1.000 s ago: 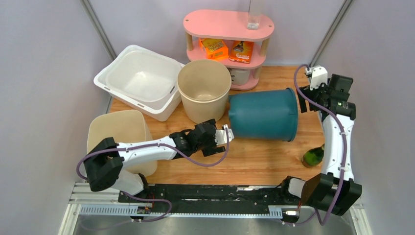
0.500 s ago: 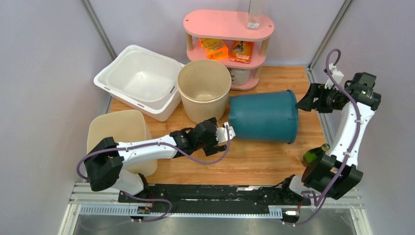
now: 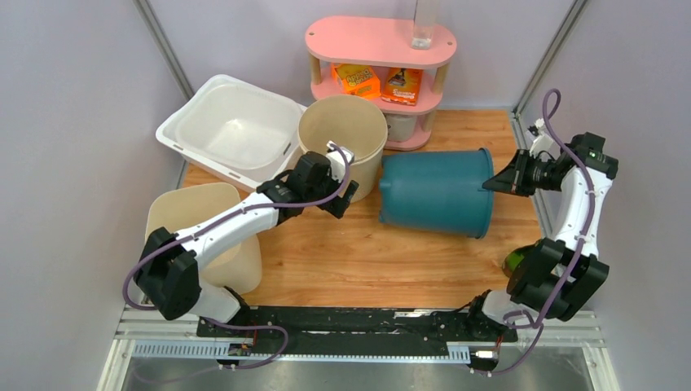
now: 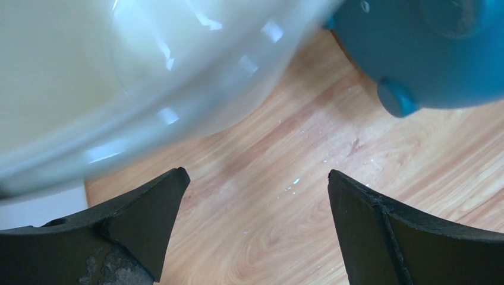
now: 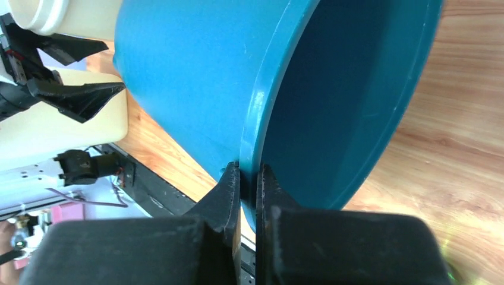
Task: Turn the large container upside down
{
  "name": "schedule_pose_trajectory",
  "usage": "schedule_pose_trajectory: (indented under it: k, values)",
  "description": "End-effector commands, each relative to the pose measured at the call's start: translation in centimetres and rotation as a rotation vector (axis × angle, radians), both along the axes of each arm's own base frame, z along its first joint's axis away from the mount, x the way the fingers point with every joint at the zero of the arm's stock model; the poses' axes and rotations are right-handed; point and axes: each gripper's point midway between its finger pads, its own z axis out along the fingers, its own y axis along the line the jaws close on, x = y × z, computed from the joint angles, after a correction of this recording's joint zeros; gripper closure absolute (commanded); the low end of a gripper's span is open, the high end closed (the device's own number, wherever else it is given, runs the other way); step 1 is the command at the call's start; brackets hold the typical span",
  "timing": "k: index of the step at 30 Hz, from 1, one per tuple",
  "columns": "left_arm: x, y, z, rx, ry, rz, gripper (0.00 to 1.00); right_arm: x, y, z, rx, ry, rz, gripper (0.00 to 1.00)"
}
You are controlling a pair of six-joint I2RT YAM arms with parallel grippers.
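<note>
1. Two hands are in play. The right hand [image 5: 246, 173] is pinched onto the rim of the teal bucket [image 5: 196, 77], with one finger inside the mouth and one against the outer wall. The left hand [image 4: 255, 178] is spread wide and nothing is held in it.
2. The teal bucket [image 3: 437, 194] is found lying on its side on the bench [image 3: 367, 252]. Its mouth is turned toward the right arm and its base toward the beige pail [image 3: 342, 134], which stands just beside it. Whether the two touch cannot be told.
3. The left hand [image 3: 344, 175] is held above bare wood, close to the wall of the beige pail and near the base of the teal bucket.
4. The step in hand is judged to be the grip on the rim. The bucket is only half turned, and its mouth is not yet set down on the bench.
5. For the next move, the rim would probably need to be lifted and swung over the base, so that the mouth is brought down flat.
6. A thin pinch on a broad rim may slip as the load tips, so a slow arc is called for, and the base might be steadied by the open left hand.
7. Room is limited on the pail's side, so the landing spot would be better chosen on the open wood nearer the arms.
</note>
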Motion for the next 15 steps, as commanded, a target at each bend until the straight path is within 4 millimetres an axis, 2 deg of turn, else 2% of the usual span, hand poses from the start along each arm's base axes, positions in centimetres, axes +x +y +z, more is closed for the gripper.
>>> schedule_pose_trajectory:
  k: [1,5,10,15]
  values:
    - [0.2,-0.6,1.6,-0.171,0.101,0.057,0.0,1.4,-2.2,-2.0,-0.011,0.013,-0.022,1.0]
    - [0.5,-2.1,2.0,-0.228,0.106,0.013,0.0,2.9,-6.1,-3.4,0.087,0.061,-0.103,1.0]
    - [0.6,-4.3,2.5,-0.3,0.124,-0.059,0.0,3.7,-9.9,-7.4,0.028,0.156,-0.103,1.0]
    - [0.3,-4.7,3.1,-0.309,0.114,-0.101,0.0,4.0,-11.6,-10.2,-0.022,0.226,-0.108,1.0]
